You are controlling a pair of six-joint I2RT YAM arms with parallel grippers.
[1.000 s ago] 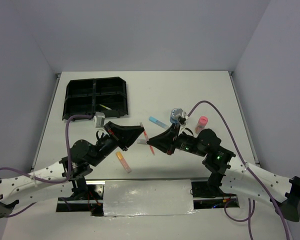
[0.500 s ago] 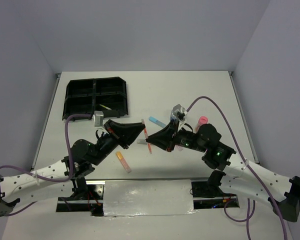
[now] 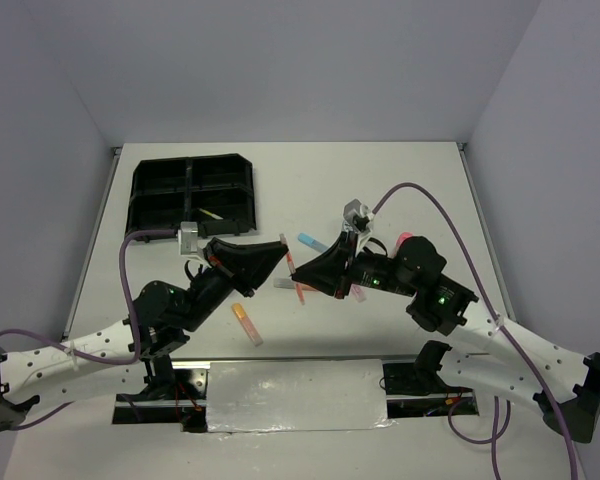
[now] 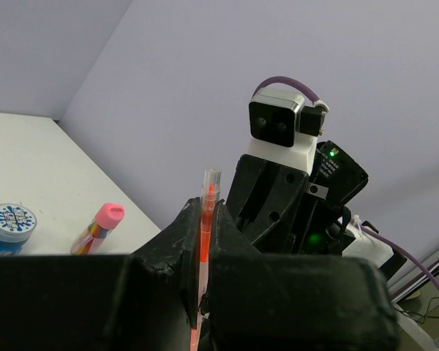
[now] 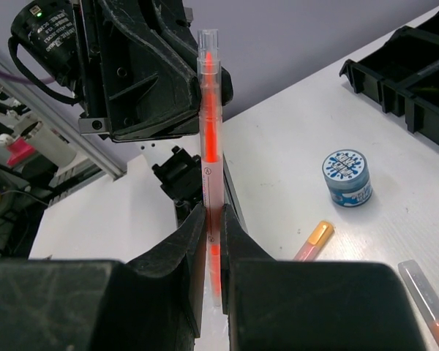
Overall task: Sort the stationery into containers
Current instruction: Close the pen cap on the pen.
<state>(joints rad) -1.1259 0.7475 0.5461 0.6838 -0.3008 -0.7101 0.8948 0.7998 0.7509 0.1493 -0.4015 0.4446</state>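
tray (image 3: 190, 195): far left corner
pen (image 3: 212, 214): in the tray's near right compartment
held marker (image 5: 211, 124): over the middle, between left gripper (image 4: 205, 223) and right gripper (image 5: 213, 223)
far marker (image 3: 313, 243): behind the held marker
near marker (image 3: 246, 324): by the near edge, left of centre
bottle (image 3: 404, 240): right of centre
tub (image 4: 9, 223): near the bottle

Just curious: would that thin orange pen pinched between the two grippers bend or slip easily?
Probably stiff: the orange pen looks straight though the left gripper and right gripper both pinch it. Its smooth round barrel might slip or twist, and would likely roll if dropped.
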